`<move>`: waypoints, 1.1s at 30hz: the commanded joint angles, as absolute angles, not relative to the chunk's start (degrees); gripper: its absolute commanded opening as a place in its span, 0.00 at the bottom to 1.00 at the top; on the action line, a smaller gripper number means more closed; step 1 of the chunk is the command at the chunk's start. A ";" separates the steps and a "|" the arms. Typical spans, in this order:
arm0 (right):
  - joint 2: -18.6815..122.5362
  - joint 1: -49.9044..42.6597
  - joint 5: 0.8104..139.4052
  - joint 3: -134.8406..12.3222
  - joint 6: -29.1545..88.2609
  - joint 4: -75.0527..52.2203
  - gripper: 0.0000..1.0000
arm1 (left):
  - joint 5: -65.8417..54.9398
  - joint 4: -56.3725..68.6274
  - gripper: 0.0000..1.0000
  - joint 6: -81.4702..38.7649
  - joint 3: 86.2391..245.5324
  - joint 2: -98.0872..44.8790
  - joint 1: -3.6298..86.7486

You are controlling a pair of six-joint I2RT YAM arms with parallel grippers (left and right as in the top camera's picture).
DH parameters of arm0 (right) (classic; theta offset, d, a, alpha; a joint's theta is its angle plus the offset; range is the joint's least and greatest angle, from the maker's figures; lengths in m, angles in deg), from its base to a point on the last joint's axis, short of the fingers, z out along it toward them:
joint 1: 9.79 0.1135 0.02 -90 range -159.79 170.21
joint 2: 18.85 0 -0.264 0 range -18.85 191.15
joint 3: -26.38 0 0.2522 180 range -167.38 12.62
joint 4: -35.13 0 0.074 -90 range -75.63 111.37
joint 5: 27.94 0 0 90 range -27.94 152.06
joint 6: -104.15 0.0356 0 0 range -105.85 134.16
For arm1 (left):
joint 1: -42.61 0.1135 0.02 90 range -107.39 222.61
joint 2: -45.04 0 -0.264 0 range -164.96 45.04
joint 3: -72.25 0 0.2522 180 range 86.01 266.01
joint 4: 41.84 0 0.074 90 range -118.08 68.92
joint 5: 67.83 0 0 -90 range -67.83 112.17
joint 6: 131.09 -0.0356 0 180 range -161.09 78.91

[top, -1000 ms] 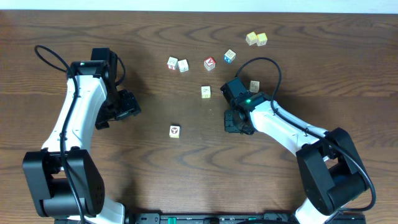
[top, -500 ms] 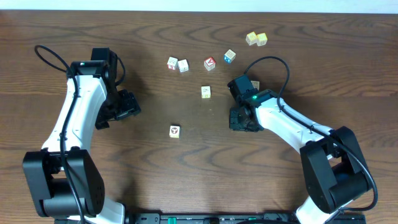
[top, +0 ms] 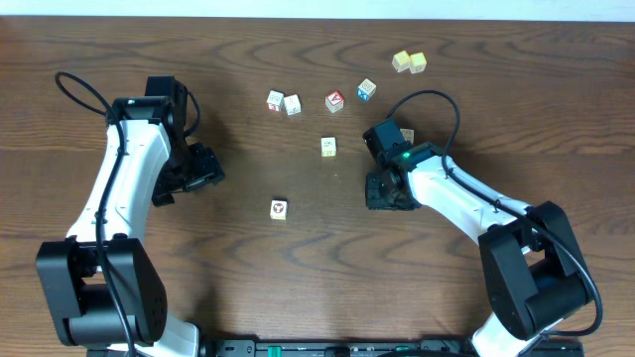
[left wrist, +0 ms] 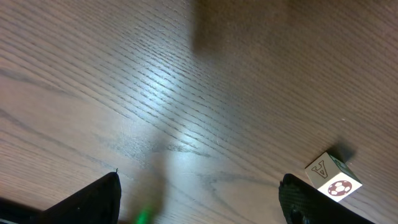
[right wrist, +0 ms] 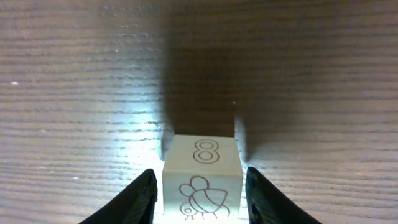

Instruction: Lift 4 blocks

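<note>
Right gripper [right wrist: 199, 190]: fingers [right wrist: 142, 196] flank bee block [right wrist: 200, 174], slim gap each side, not pinching. Block rests on table [top: 298, 288], "8" and bee printed on faces.

Left gripper [top: 203, 169]: fingers spread wide over bare wood at 9 o'clock of table.

Ball block [top: 279, 208]: 4 o'clock of left gripper, well apart.

Lone block [top: 328, 146]: 10 o'clock of right gripper, near.

Block pair [top: 284, 102]: side by side, 12 o'clock of table. Red cube [top: 334, 101] just at their 3 o'clock.
</note>
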State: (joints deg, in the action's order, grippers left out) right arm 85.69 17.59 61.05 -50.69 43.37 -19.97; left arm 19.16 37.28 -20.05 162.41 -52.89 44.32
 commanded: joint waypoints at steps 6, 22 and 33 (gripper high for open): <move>85.16 16.85 60.85 -60.37 38.47 -26.97 0.53 | 19.84 37.42 0.82 -19.55 162.02 -52.69 44.30; 85.34 6.84 59.37 -66.06 33.27 -18.68 0.99 | 19.84 37.44 0.82 -19.55 162.02 -52.69 44.30; 87.50 6.16 56.04 -64.92 35.43 -10.49 0.99 | 19.84 37.46 0.82 -19.55 162.02 -52.69 44.30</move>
